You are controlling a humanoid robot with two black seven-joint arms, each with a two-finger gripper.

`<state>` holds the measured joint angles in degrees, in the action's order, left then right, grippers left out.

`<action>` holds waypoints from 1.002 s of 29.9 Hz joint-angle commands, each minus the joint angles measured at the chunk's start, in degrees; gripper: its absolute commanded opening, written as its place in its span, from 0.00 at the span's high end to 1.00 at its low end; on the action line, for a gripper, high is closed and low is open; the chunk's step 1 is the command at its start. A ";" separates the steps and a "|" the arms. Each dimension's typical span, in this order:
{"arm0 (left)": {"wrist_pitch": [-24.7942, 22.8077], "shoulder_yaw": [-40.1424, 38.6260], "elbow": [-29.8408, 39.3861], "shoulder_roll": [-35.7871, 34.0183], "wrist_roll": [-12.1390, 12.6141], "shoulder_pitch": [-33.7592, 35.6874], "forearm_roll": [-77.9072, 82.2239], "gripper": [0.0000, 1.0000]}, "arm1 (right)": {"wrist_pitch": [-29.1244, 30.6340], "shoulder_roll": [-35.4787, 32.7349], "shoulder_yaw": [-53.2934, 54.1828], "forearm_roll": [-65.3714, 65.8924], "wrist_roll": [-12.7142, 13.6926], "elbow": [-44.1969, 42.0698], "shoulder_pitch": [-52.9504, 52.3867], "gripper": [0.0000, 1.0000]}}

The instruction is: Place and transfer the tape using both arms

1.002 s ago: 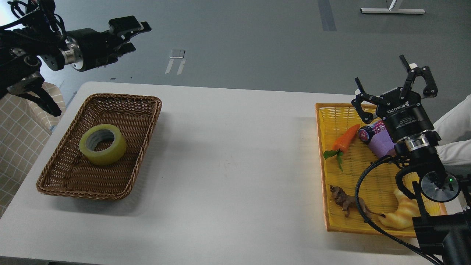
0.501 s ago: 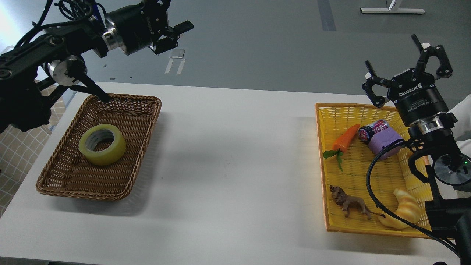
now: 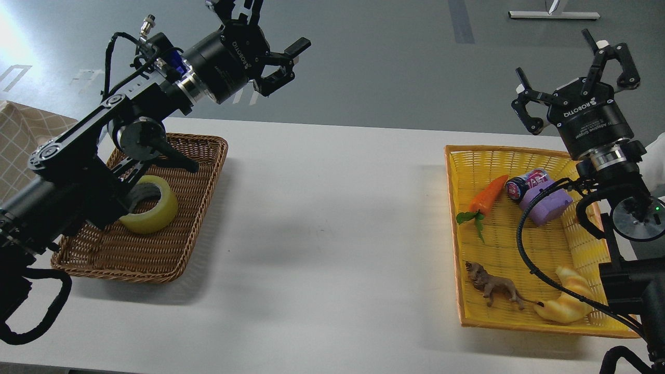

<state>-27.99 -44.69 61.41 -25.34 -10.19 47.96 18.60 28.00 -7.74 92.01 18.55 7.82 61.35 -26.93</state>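
The tape point(image 3: 156, 210), a yellowish roll with a grey-white core, lies flat in the brown wicker basket point(image 3: 171, 249) on the left of the white table; my left arm hides part of it. My left gripper point(image 3: 270, 41) is open and empty, raised high beyond the table's far edge, up and to the right of the brown basket. My right gripper point(image 3: 576, 67) is open and empty, raised above the far end of the yellow basket point(image 3: 467, 156).
The yellow basket on the right holds a toy carrot point(image 3: 488, 195), a purple container point(image 3: 540, 197), a small lion figure point(image 3: 493, 288) and a pale croissant toy point(image 3: 566, 306). A black cable point(image 3: 524, 259) hangs over it. The bare white table point(image 3: 332, 218) lies between the baskets.
My left arm has swung up and to the right, over the brown basket, now covering part of the tape. My right gripper has risen and moved slightly right. The tape has not moved.
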 commanded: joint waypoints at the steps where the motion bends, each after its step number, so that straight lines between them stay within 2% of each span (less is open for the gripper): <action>1: -0.01 -4.26 0.03 2.74 0.08 -3.13 -0.14 0.02 | 0.00 0.01 -1.83 0.00 0.00 -0.88 -1.02 0.00; 14: -0.01 -9.27 -0.15 8.28 0.17 -10.25 -0.14 0.02 | 0.00 0.71 -5.00 0.00 0.00 -1.05 -1.55 0.00; 30: -0.01 -10.68 -2.17 9.07 0.26 -11.31 -0.23 0.02 | 0.00 3.00 -5.17 0.00 -0.62 -2.11 -2.16 0.00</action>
<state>-28.00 -55.36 59.88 -16.39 -10.02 36.66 18.37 28.00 -4.78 87.03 18.55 7.23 59.23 -28.90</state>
